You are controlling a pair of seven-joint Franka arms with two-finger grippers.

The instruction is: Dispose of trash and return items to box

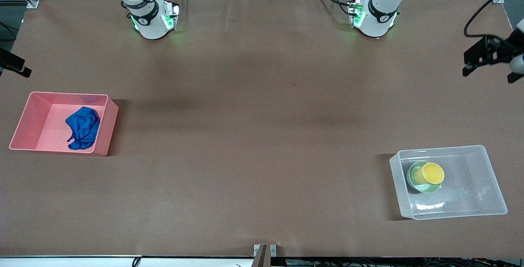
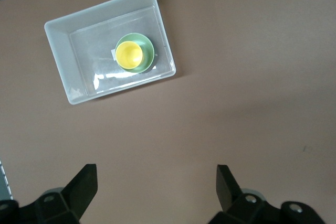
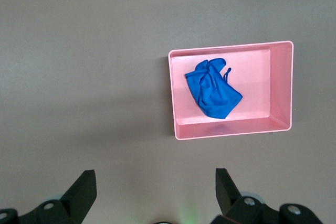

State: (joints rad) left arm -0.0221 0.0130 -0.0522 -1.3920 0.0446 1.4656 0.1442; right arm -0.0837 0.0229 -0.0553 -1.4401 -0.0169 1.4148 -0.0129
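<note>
While both grippers, left [image 2: 152,192] and right [image 3: 152,192], hang high over the table with jaws spread and empty, the soft blue rag [image 1: 83,127], pinchable by any fold, lies in the pink bin [image 1: 24,123], and the light, rigid yellow cup [image 1: 432,173], graspable by its rim, sits in the green bowl [image 1: 413,181] inside the clear box [image 1: 487,177].

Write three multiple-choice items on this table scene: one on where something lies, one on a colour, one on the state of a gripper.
1. Where is the blue rag?
A. in the pink bin
B. in the clear tub
C. on the bare table

2. What colour is the cup standing in the green bowl?
A. red
B. yellow
C. white

3. How are the jaws of the left gripper?
A. shut on the cup
B. shut on nothing
C. open and empty

Key: 1 A, the rag lies on the bin's floor; 2 B, the cup is yellow inside the tub; 3 C, the left wrist view shows bare table between the jaws.
</note>
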